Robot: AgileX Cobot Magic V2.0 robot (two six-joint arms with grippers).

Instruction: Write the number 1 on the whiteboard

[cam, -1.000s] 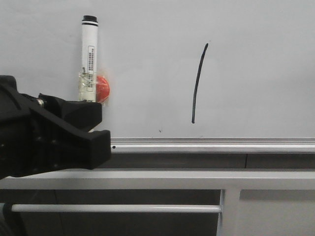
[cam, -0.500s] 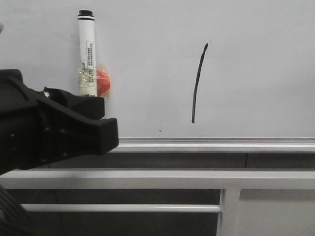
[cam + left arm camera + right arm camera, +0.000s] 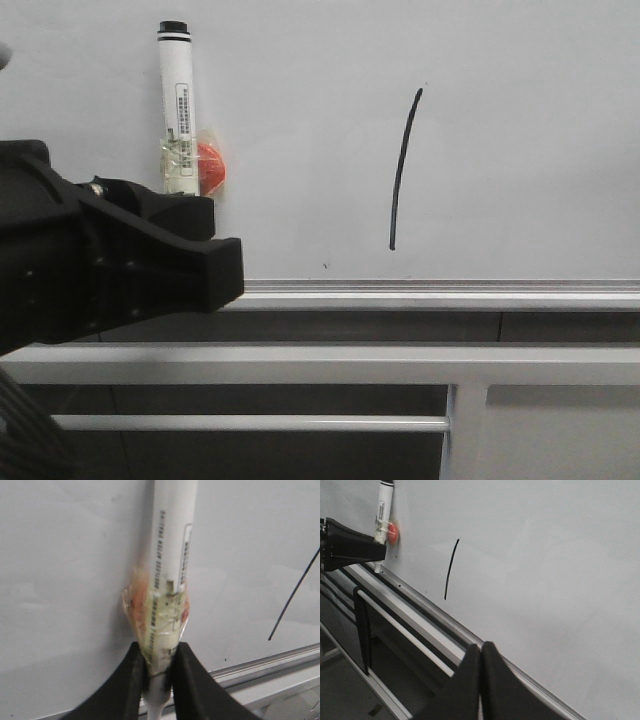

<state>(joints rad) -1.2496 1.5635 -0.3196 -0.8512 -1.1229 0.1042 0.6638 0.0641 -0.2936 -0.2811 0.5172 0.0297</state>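
Left pincer [image 3: 159, 672] clamps marker [image 3: 167, 580] upright against whiteboard [image 3: 520, 150]; number 1 [image 3: 403, 170] drawn; right pincer [image 3: 481, 667] clenched, bare.

Place: looks like a robot test room or lab; it could also be an office or classroom, and the views do not settle it.
Main sign: a large glossy whiteboard [image 3: 520, 140] fills the background, with a silver bottom rail [image 3: 430, 294].
On the board: a single thin black stroke [image 3: 403, 168], nearly upright and slightly curved.
Writing tool: a white marker [image 3: 177, 110] with a black cap, standing upright against the board, with an orange-red blob at its side.
Below the board: a grey metal frame [image 3: 330, 364] with a white bar [image 3: 250, 423].
Machinery: bulky black robot arm parts [image 3: 100, 270] close to the camera.
Furnishings: plain, grey and white, bare surfaces.
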